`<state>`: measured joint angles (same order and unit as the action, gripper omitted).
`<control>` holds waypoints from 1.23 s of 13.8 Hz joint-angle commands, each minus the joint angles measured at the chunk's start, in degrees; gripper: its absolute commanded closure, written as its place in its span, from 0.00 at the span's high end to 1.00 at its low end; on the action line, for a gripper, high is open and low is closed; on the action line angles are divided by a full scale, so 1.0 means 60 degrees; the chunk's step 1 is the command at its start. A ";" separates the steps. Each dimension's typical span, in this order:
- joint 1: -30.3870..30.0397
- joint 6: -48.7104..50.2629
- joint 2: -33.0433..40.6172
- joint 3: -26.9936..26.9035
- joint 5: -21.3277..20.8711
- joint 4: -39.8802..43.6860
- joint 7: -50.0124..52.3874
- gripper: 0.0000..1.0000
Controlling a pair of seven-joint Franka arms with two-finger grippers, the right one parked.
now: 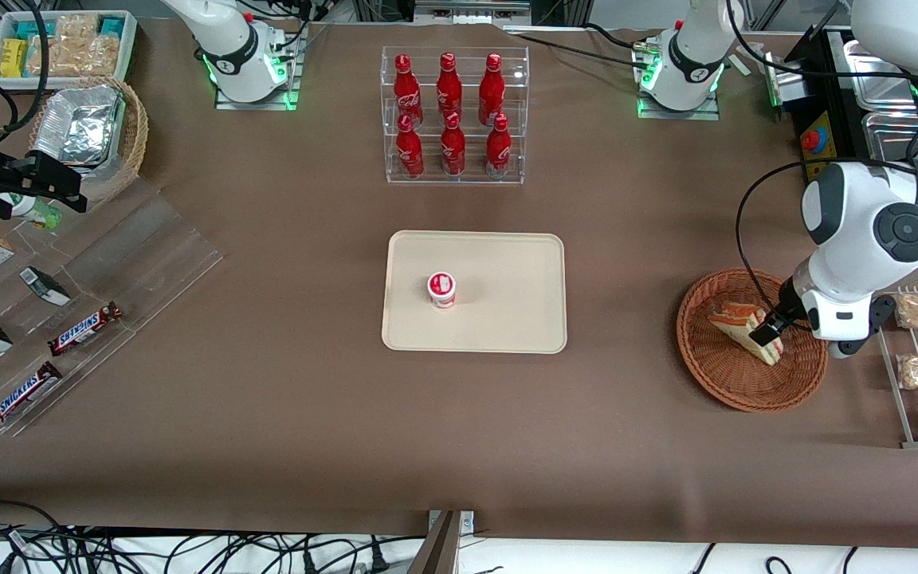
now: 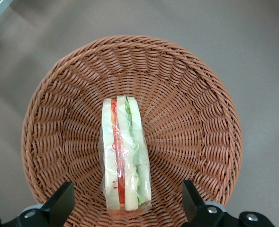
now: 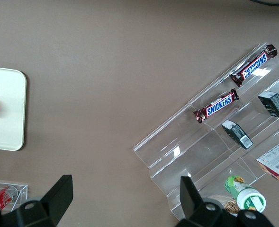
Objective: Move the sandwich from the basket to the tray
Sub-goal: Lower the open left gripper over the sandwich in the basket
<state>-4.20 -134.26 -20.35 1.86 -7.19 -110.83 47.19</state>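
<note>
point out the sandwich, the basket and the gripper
sandwich (image 2: 124,156), left wrist view, on the wrapped filling edge
basket (image 1: 726,381), front view, on the woven rim
gripper (image 2: 125,205), left wrist view, open, midway between its fingertips, over the sandwich

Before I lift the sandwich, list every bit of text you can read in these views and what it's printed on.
"SNICKERS": on each of the two brown chocolate bars lying on the clear acrylic stepped display.
Red bottles in the clear rack: white script, too small to read.
Small red-and-white cup on the cream-beige tray: lid print unreadable.
Wrapped triangular sandwich in the reddish-brown wicker basket: no text.
The gripper, open, straddles the sandwich.
</note>
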 commanded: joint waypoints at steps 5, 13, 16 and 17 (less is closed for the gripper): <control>-0.0004 -0.1498 -0.0314 0.0026 -0.0266 -0.0775 0.0587 1.00; -0.0077 -0.1939 -0.0681 0.0012 -0.0310 -0.0938 0.0602 1.00; -0.0092 -0.1954 -0.0769 -0.0003 -0.0310 -0.0909 0.0631 0.35; -0.0106 -0.2027 -0.0813 -0.0018 -0.0310 -0.0894 0.0631 0.18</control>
<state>-4.46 -145.08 -24.88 1.70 -7.24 -116.02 49.40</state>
